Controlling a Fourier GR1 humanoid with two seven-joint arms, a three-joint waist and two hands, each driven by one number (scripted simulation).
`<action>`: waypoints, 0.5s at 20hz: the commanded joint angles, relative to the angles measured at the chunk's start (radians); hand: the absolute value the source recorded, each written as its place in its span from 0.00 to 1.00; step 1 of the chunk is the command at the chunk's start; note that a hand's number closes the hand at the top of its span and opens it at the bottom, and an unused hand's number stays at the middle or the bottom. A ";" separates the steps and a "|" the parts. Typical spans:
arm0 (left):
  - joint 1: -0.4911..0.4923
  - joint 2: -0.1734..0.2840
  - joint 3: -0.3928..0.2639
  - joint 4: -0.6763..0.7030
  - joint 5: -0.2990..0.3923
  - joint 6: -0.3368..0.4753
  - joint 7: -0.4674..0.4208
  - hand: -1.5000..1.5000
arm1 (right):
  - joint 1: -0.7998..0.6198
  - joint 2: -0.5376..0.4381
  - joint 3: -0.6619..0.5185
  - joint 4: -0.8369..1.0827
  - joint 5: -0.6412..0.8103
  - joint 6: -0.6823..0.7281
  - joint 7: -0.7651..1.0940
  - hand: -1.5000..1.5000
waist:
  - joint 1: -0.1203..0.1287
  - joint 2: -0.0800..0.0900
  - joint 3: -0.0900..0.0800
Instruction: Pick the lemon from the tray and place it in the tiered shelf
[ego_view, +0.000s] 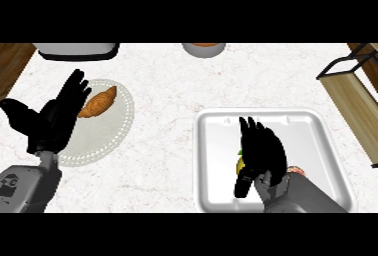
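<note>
Yellow lemon (241, 161) seemingly under right hand (260, 152), inside tray (214, 150) rim.

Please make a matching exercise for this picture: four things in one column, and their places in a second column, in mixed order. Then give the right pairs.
Things:
1. lemon
2. croissant
3. tiered shelf
4. left hand

Places:
A. at the right edge of the counter
B. on the round plate
C. in the white tray, mostly hidden under the right hand
D. open, fingers up, over the plate's left side

Pairs: 1-C, 2-B, 3-A, 4-D
</note>
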 joint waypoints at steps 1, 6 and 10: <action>0.009 -0.019 -0.004 0.019 -0.009 -0.017 -0.031 0.50 | 0.002 0.028 -0.019 0.005 0.036 0.063 0.195 0.00 | -0.001 0.002 0.001; 0.028 0.015 0.031 -0.053 0.022 -0.038 0.027 0.50 | 0.055 0.093 0.001 0.058 0.116 0.027 0.175 0.00 | 0.009 0.001 0.001; 0.023 -0.013 0.032 -0.008 -0.001 -0.031 -0.004 0.50 | 0.063 0.102 -0.034 0.096 0.134 0.045 0.118 0.00 | 0.005 0.003 0.001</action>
